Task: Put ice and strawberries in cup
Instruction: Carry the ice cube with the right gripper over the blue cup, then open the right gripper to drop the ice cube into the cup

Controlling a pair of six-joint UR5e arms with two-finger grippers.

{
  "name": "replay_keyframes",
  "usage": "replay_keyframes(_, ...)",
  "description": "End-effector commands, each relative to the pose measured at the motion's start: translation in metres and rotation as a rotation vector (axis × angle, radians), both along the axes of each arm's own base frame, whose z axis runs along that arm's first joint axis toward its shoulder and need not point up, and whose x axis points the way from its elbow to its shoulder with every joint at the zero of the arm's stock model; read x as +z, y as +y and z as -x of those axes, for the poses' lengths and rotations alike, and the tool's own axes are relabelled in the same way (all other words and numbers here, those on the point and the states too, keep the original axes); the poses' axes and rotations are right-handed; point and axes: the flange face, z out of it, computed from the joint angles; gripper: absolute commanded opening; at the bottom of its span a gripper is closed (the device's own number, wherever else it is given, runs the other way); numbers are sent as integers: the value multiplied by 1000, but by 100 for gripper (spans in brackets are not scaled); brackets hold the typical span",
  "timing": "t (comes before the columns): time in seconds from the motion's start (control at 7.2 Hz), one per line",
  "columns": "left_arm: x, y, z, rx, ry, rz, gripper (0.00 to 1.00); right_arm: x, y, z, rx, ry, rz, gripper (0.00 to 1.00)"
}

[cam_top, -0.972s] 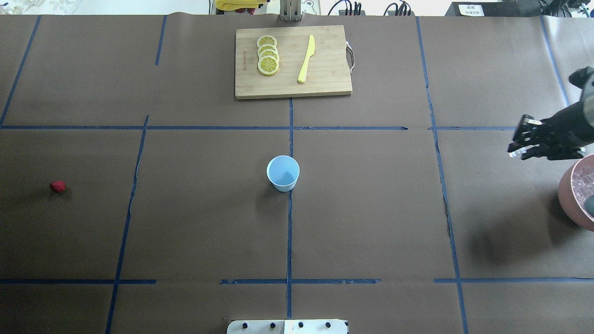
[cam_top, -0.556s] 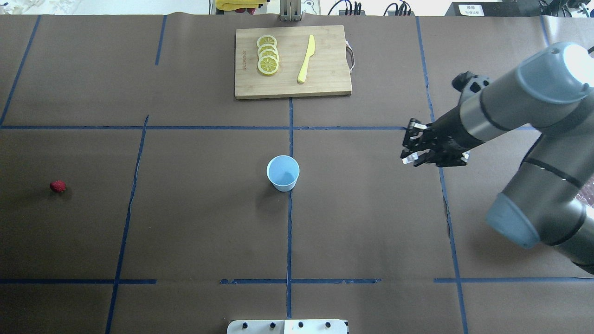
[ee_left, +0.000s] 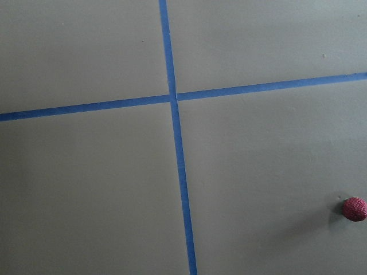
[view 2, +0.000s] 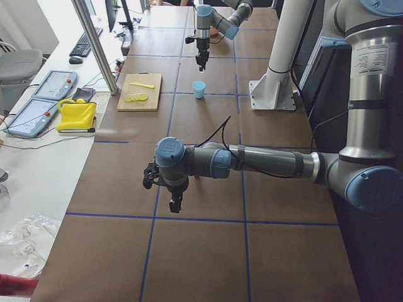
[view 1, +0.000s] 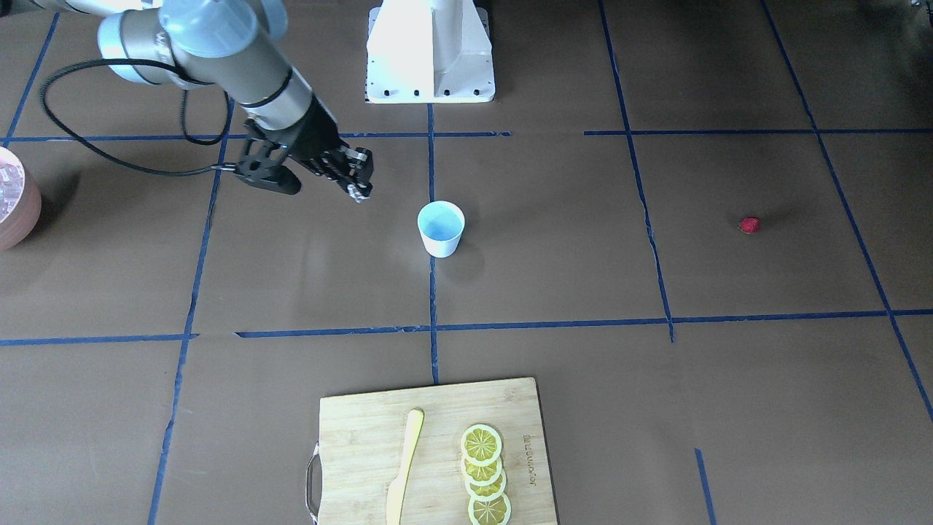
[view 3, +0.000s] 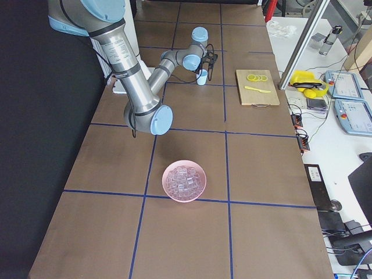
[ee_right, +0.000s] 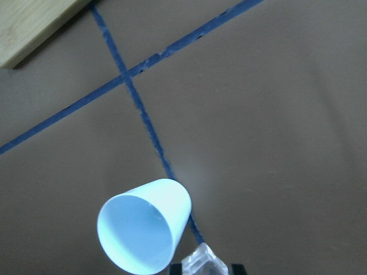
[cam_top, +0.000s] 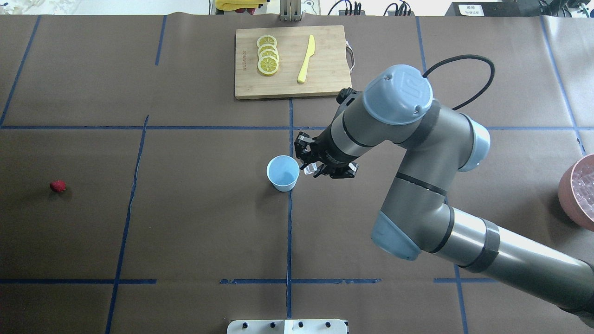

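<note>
Probably slick and best pinched across flat faces, the ice cube (ee_right: 203, 264) sits clamped in the right gripper (cam_top: 311, 166).

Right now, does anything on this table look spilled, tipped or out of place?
Nothing stands out. The cup stands upright, the strawberry lies alone on the robot's left, the ice sits in the bowl, and the right pincer holds one ice cube beside the cup.

Bright even light overhd; soft shadow beside cup (cam_top: 283, 174).
</note>
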Motion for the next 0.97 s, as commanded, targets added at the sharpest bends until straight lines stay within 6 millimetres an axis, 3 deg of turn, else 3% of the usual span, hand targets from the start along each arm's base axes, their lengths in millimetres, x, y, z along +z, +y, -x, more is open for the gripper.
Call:
replay_keyframes(0.0,-2,0,-1,1,12,-2,100,-24,-8,38,51,19,-24,4)
replay_keyframes(0.14,0,2,-1,0,12,1,100,-22,-12,45,51,31,-17,9)
replay_keyframes(0.28,0,2,-1,1,12,0,100,-19,-12,47,50,37,-13,57)
replay_keyframes(0.42,0,2,-1,1,12,0,100,-18,-8,51,42,39,-13,86)
replay_keyframes(0.56,0,2,-1,0,12,1,100,-18,-5,52,38,39,-10,98)
replay_keyframes(0.69,0,2,-1,1,12,-2,100,-18,-5,52,38,39,-10,98)
replay_keyframes(0.83,-1,2,-1,0,12,-1,100,-20,-15,39,51,34,-10,97)
